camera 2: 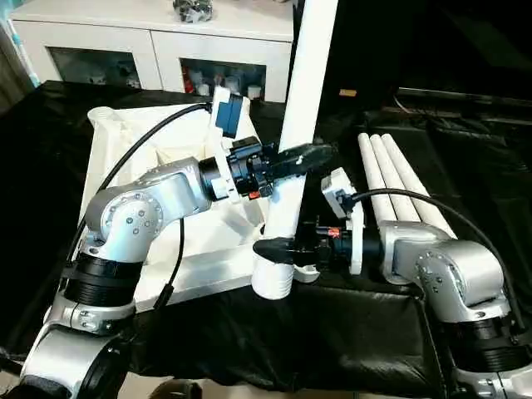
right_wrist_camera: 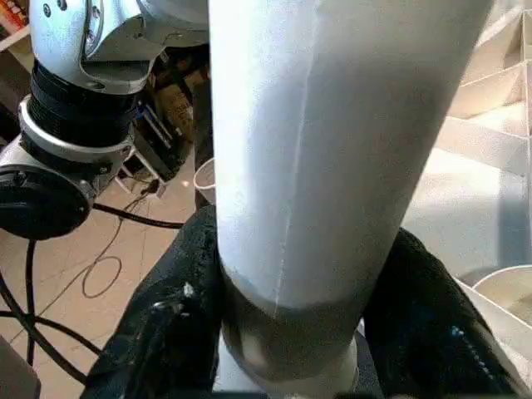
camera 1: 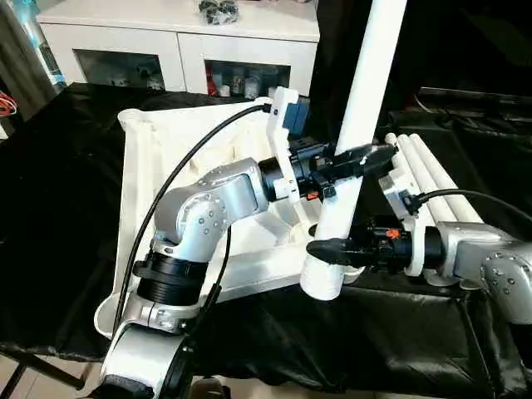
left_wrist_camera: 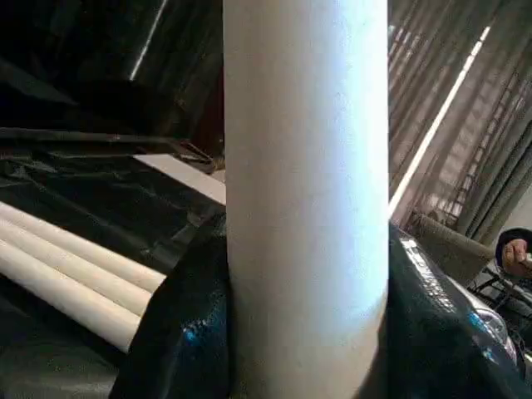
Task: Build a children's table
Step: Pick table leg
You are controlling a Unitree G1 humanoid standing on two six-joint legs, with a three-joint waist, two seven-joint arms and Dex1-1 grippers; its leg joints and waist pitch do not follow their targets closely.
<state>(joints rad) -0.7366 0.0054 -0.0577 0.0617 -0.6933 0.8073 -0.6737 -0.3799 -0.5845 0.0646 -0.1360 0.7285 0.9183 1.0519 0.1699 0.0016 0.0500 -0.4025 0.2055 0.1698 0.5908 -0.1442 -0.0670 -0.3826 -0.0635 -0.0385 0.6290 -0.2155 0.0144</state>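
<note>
**Leg Insertion: First Leg Held Upright Above Near Corner Socket**

Left eye view. The table top (camera 1: 179, 179) lies underside-up at centre left of the frame on a black cloth (camera 1: 58, 216). One leg (camera 1: 357, 133) stands nearly upright at centre, its lower end in the air above the top's near corner socket (camera 1: 328, 278). The left gripper (camera 1: 359, 158) clasps the leg at mid-height. The right gripper (camera 1: 332, 249) clasps it just above the lower end.

Right eye view. Three spare legs (camera 2: 395, 179) lie side by side at centre right, apart from the top. A white cabinet (camera 2: 166, 50) stands across the upper left.

Left wrist view. The leg fills the centre; both black fingers (left_wrist_camera: 179, 332) press against its sides. The spare legs appear at lower left.

Right wrist view. The black fingers (right_wrist_camera: 166, 332) grip the leg at its grey lower band; the ribbed underside of the top appears at the right.

Step in hand: seating the first leg. The end is not yet in the socket. The next move likely calls for aligning the leg with the socket and pressing or turning it down until seated, then letting go one gripper at a time.
</note>
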